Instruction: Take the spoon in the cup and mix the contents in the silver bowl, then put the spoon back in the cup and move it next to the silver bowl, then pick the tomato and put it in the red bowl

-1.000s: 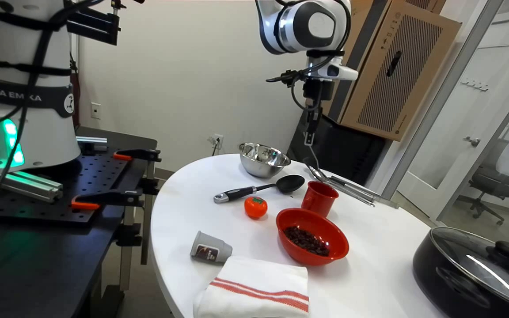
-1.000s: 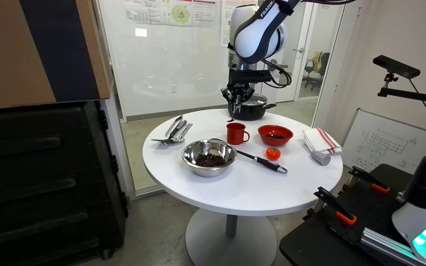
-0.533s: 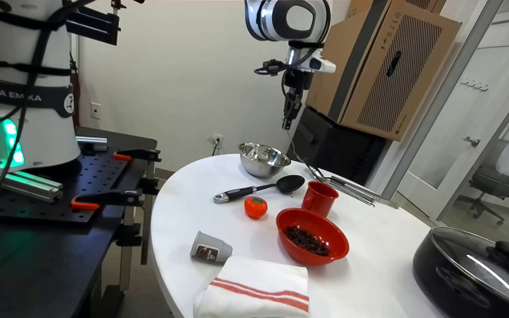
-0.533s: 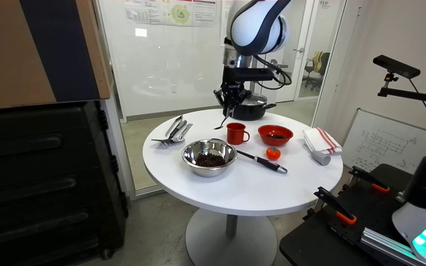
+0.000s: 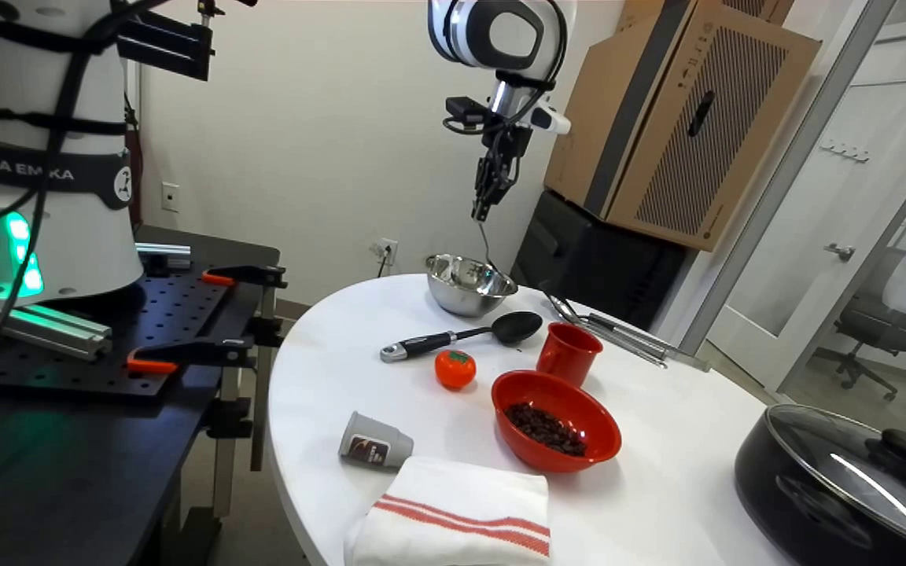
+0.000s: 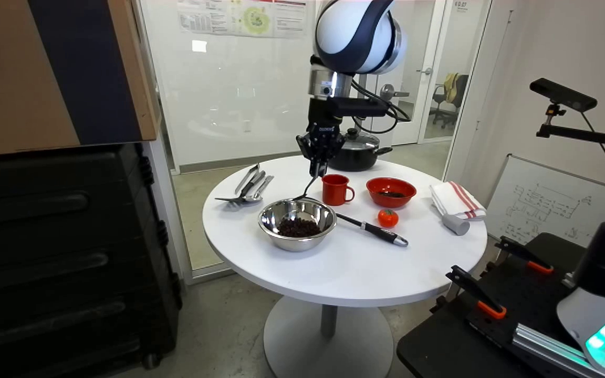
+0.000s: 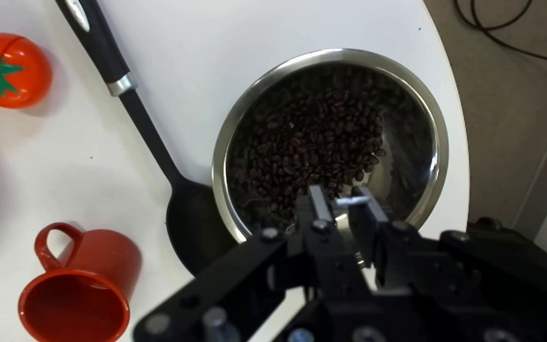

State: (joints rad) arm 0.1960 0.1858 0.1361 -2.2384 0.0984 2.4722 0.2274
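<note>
Our black gripper [image 7: 342, 200] is pinching the top end of the thin, silvery, long-handled metal spoon [image 6: 310, 185], which slants down at the edge of the round, shiny silver metal bowl [image 6: 296, 243] of dark brown beans [image 7: 316, 142]. We can't quite tell if the spoon's head is past the rim. We reckon it's light and stiff but slick, so it could swivel once the beans push back; we'd want a firm grip lower down the handle.
</note>
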